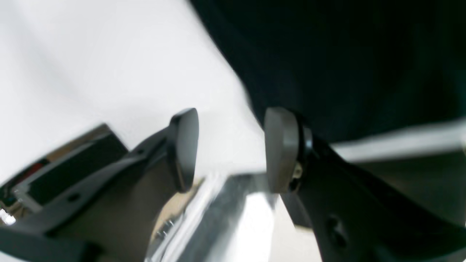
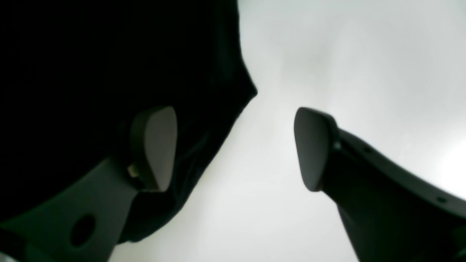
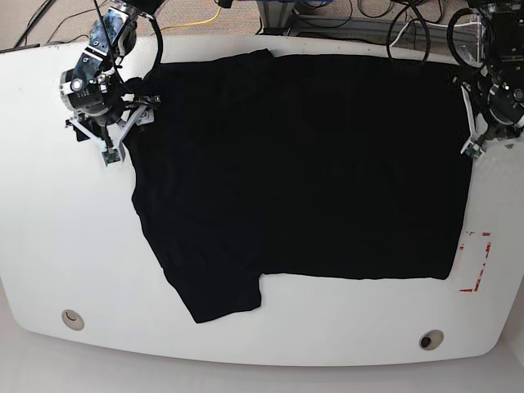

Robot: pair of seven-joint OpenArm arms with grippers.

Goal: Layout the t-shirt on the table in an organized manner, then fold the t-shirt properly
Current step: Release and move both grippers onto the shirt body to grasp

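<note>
Spreading flat, the t-shirt (image 3: 303, 172) covered the table (image 3: 49, 246). The right gripper (image 2: 235, 147) and left gripper (image 1: 231, 149) gaped wide, empty, at opposite edges; closing off-hem risked missing or bunching the cloth.

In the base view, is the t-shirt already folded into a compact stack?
No, the t-shirt lies spread flat across the table, one short sleeve sticking out toward its near edge.

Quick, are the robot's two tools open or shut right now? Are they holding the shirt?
Left tool: open, holding nothing, at the t-shirt's edge.
Right tool: open, holding nothing, one finger over the t-shirt.
</note>
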